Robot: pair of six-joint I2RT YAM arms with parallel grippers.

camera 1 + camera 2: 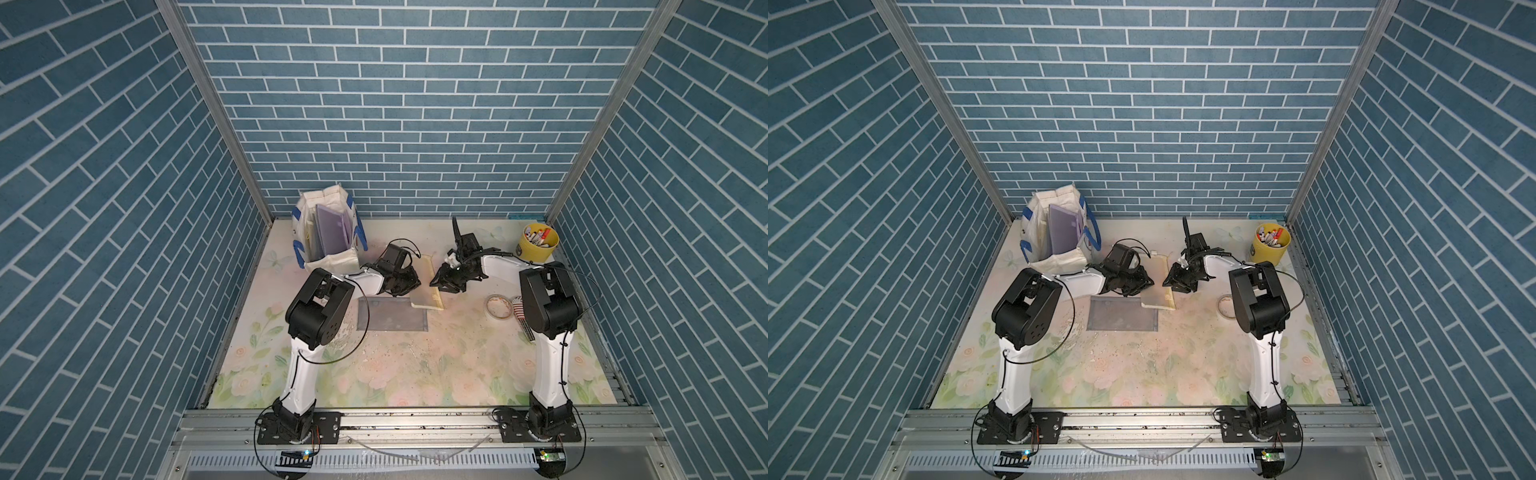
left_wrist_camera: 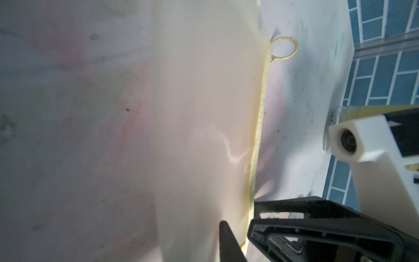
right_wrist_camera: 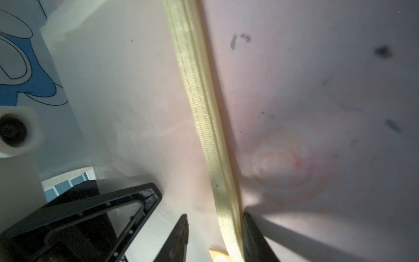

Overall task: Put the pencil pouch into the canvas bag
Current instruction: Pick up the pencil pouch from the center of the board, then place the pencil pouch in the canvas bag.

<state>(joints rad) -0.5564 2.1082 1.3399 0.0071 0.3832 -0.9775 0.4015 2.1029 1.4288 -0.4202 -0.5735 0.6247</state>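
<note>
The pencil pouch is a flat, cream, see-through sleeve with a yellow zip edge and a ring pull. It lies mid-table between my two grippers. My left gripper is at its left side. One black finger presses on the pouch and the other is hidden behind it. My right gripper straddles the zip edge with a gap still between its jaws. The off-white canvas bag with blue handles stands open at the back left, apart from both grippers.
A purple folder stands inside the bag. A grey mesh pouch lies flat just in front of the left gripper. A yellow pen bucket is at the back right. A tape roll and a striped item lie by the right arm.
</note>
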